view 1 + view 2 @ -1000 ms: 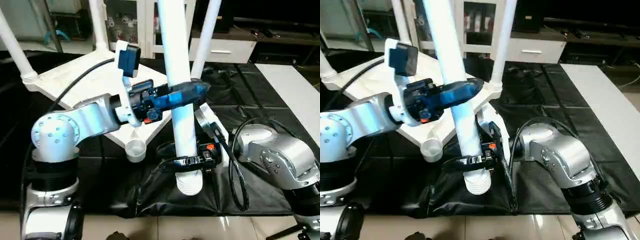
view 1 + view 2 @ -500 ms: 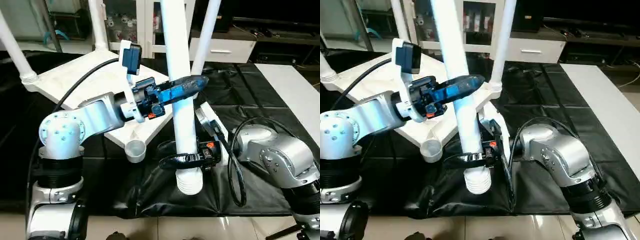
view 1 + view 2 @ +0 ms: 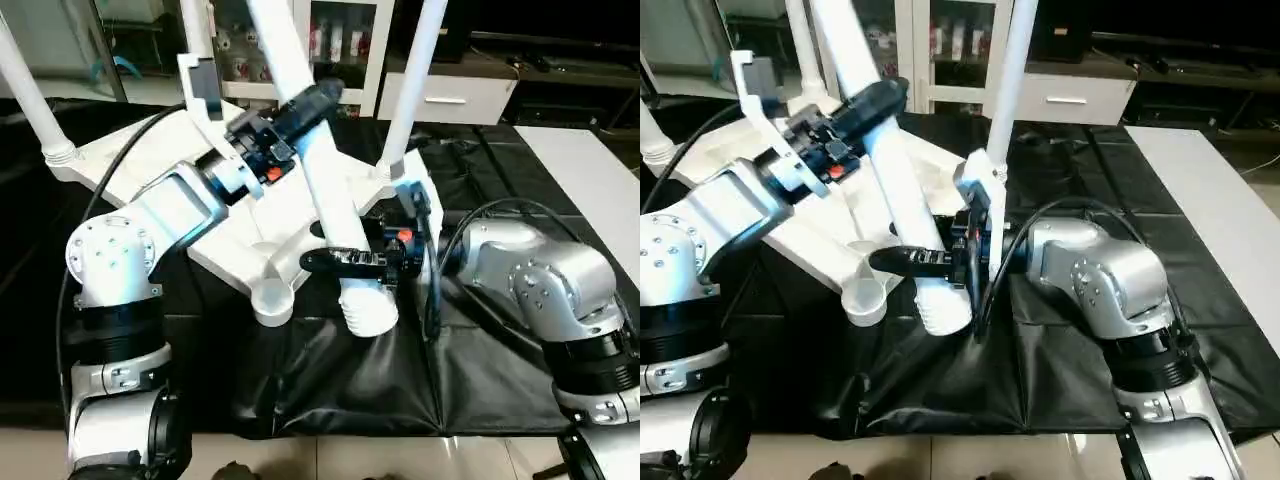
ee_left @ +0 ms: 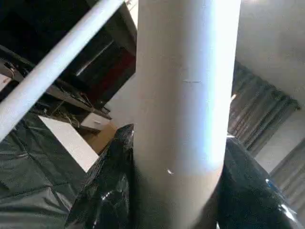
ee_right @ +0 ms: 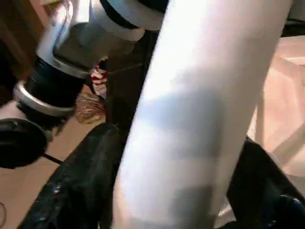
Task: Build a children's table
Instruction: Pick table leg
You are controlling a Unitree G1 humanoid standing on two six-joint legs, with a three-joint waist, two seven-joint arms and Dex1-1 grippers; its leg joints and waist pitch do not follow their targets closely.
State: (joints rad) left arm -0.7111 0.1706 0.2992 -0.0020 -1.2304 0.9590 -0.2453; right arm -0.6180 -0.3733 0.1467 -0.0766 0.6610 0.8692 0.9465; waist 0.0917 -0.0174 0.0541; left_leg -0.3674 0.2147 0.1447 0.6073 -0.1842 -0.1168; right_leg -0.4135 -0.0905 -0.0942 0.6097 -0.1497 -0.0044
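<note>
The white tabletop [image 3: 130, 150] lies upside down on the black cover, with white legs standing in three corner sockets [image 3: 30, 85] [image 3: 195, 30] [image 3: 415, 70]. Its near corner socket [image 3: 270, 300] is empty. A loose white leg [image 3: 335, 215] leans with its top to the left, and its ribbed end [image 3: 368, 315] hangs just right of that socket. My left gripper [image 3: 310, 100] is shut on the leg's upper part, and black fingers [image 4: 109, 191] press both its sides. My right gripper [image 3: 345, 262] reaches around the leg just above the ribbed end.
A white glass-door cabinet [image 3: 340, 40] and a white drawer unit [image 3: 460, 100] stand behind the work surface. The black cover [image 3: 480, 200] is wrinkled near the front edge. A white surface [image 3: 590, 180] adjoins it at the right. Tiled floor [image 3: 400, 460] lies in front.
The loose leg has tipped so its top leans left, and its ribbed end has moved back toward the empty socket. Both arms moved with it, the left gripper rising and going back.
</note>
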